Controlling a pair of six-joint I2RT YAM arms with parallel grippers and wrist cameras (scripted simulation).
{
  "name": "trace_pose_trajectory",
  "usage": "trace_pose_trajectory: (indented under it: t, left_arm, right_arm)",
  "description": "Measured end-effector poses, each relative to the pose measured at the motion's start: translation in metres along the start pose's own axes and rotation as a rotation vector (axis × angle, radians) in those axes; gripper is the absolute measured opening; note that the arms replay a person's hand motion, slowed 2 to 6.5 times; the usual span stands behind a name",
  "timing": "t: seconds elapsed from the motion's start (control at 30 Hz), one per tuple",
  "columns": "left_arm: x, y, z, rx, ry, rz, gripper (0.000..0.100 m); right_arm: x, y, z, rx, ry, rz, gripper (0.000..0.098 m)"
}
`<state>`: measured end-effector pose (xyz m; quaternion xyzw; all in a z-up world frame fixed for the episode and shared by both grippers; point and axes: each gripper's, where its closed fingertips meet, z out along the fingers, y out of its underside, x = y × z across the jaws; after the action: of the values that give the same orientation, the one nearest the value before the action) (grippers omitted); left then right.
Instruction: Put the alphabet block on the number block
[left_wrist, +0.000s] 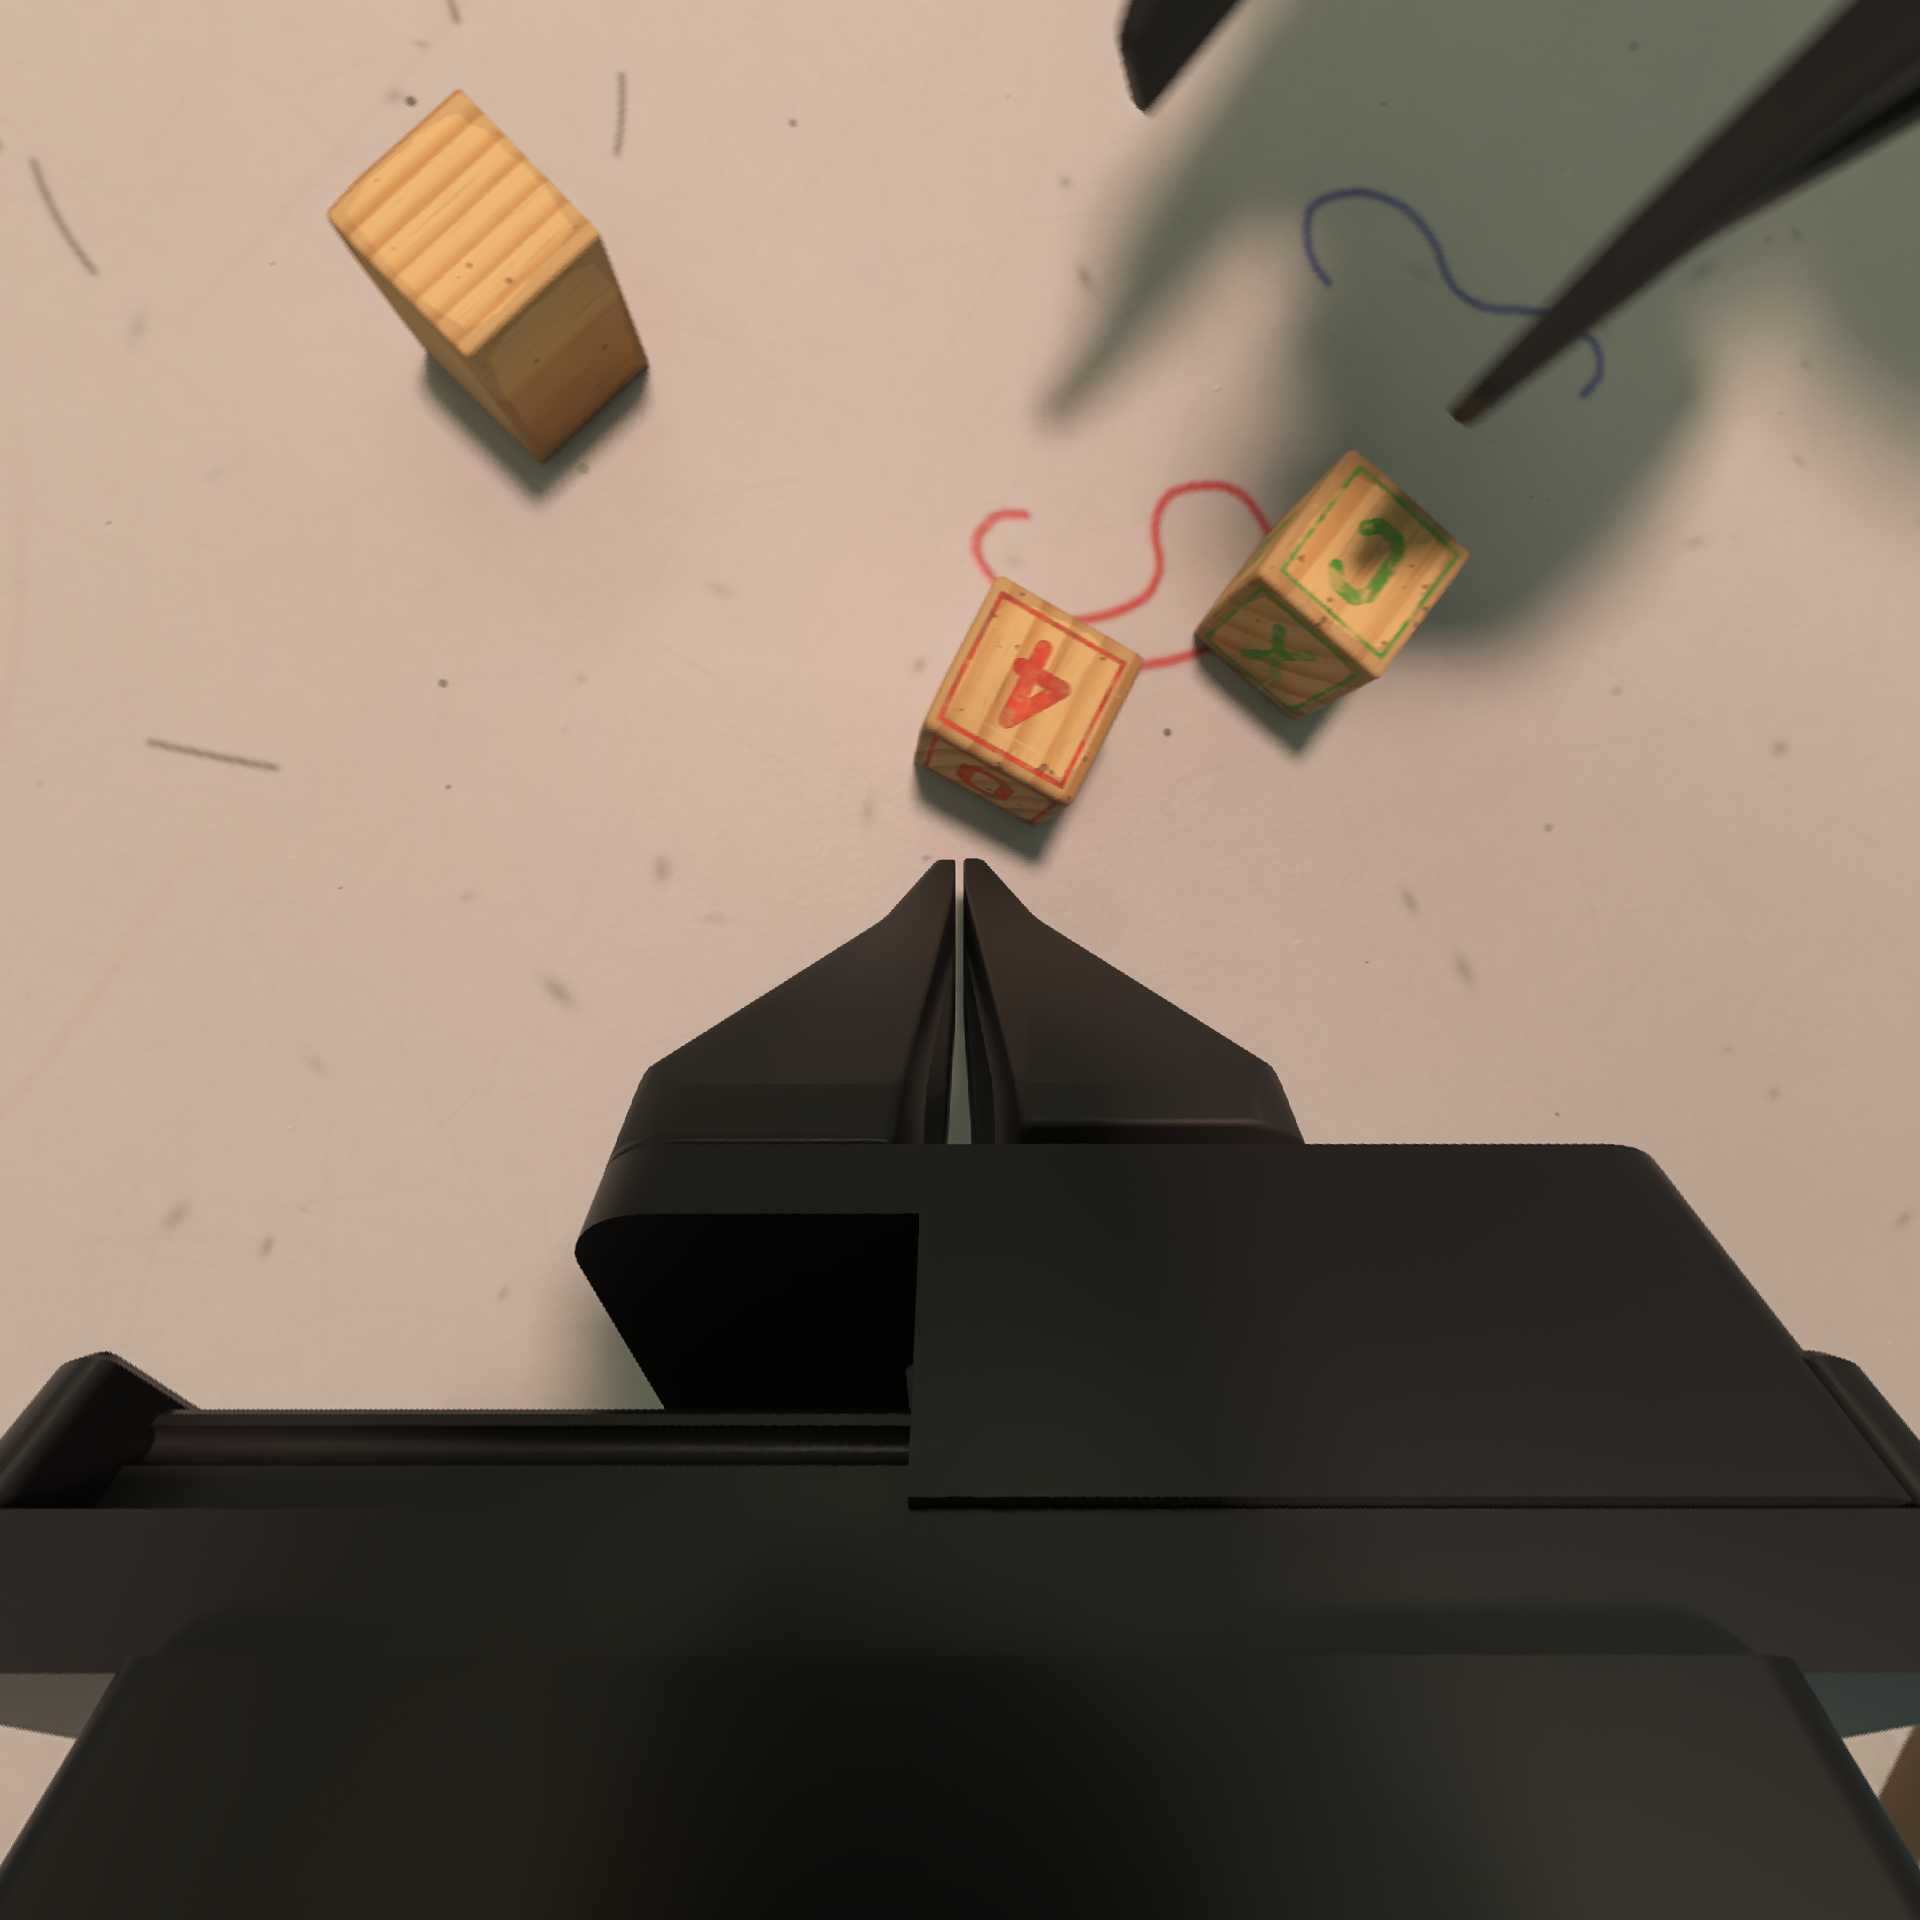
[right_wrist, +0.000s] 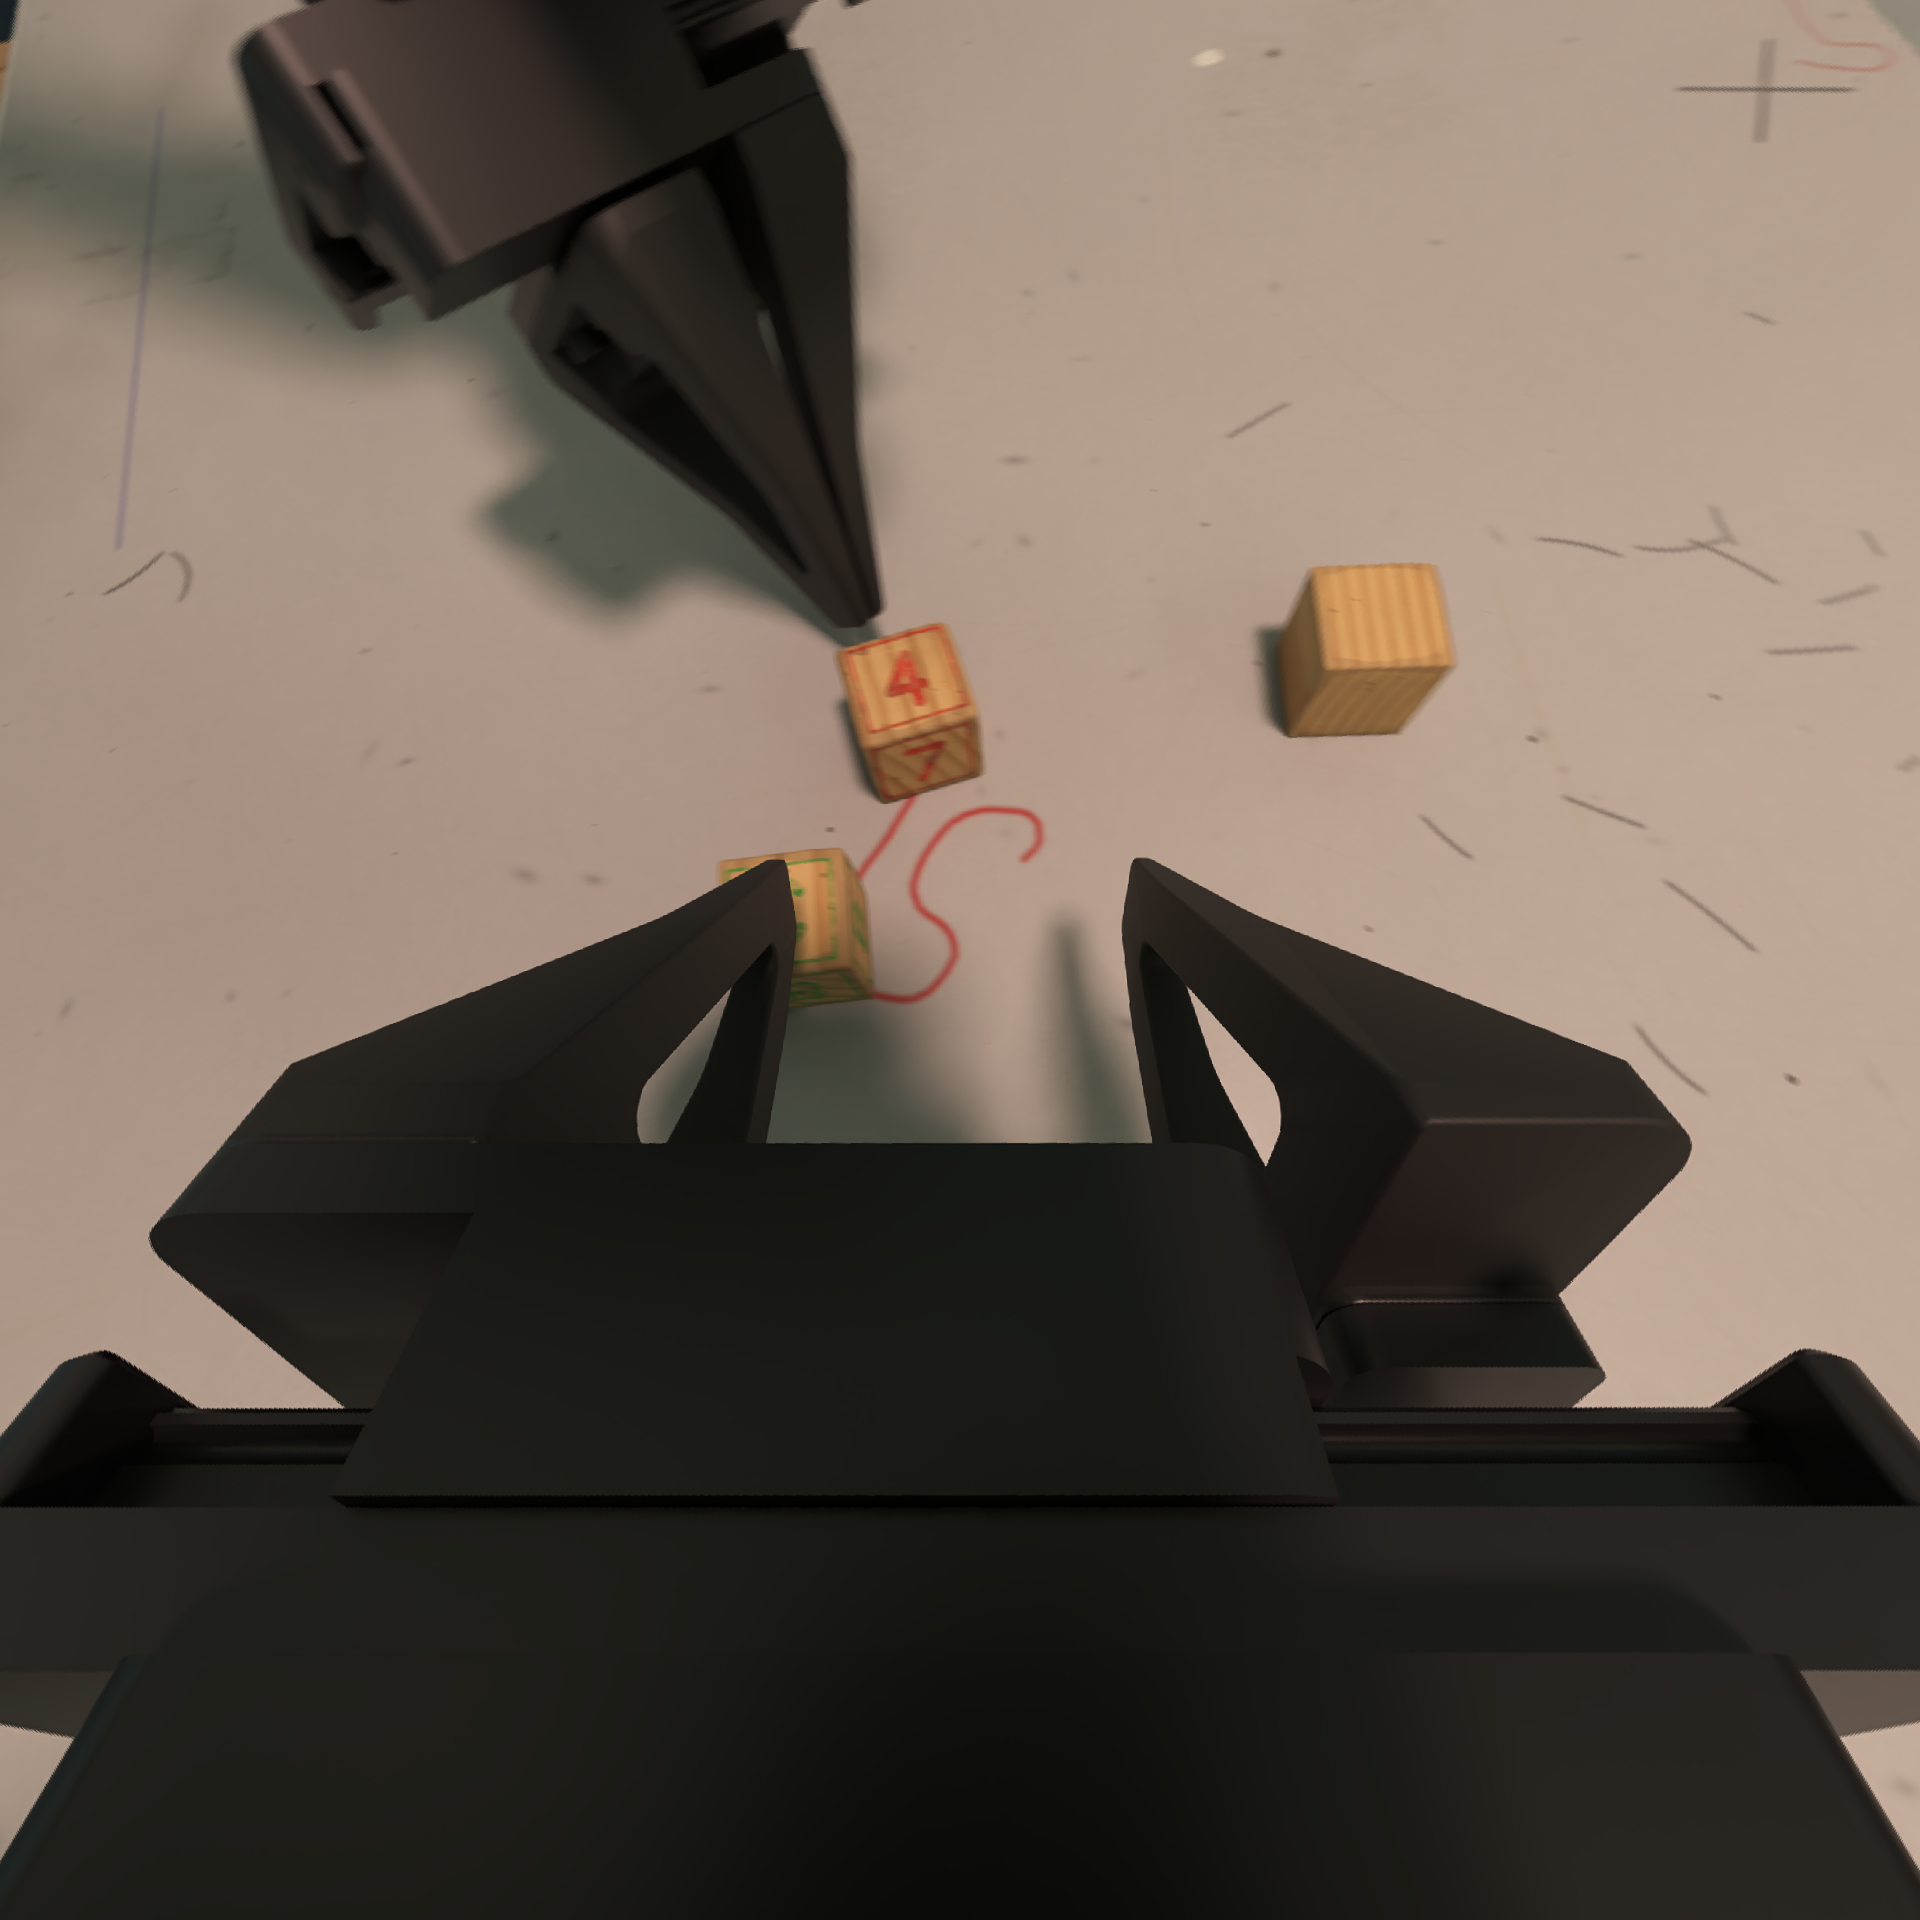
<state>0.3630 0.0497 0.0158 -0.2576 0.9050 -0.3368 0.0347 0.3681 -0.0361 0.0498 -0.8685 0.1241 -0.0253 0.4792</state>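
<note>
Alphabet block (left_wrist: 1340, 592) just beside number block (left_wrist: 1023, 701) | left gripper (left_wrist: 958, 868) closed, empty | right gripper (right_wrist: 961, 873) wide, empty

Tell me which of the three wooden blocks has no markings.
The plain block, standing alone off to one side. The number block bears red markings and the alphabet block green ones; those two sit close together.

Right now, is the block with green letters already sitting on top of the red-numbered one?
No, the green-lettered block rests on the table beside the red-numbered block.
</note>
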Motion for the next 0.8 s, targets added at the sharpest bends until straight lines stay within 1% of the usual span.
trace_pose_trajectory:
  t: [0.13, 0.27, 0.47, 0.8]
  left_arm:
    - [-0.009, 0.001, 0.0, 0.0, -0.049, -0.004, 0.001]
    - [-0.013, 0.0, 0.0, 0.007, -0.076, -0.011, 0.001]
    - [-0.016, -0.003, 0.0, 0.02, -0.087, -0.013, 0.003]
    - [-0.017, -0.014, 0.006, 0.054, -0.134, 0.003, 0.003]
  right_arm:
    - [-0.018, 0.0, 0.005, -0.033, -0.062, -0.023, 0.0514]
    - [-0.03, -0.002, 0.006, -0.057, -0.089, -0.049, 0.0473]
    - [-0.035, -0.005, 0.007, -0.082, -0.076, -0.087, 0.0439]
    - [-0.034, 0.011, 0.013, -0.174, -0.049, -0.095, 0.045]
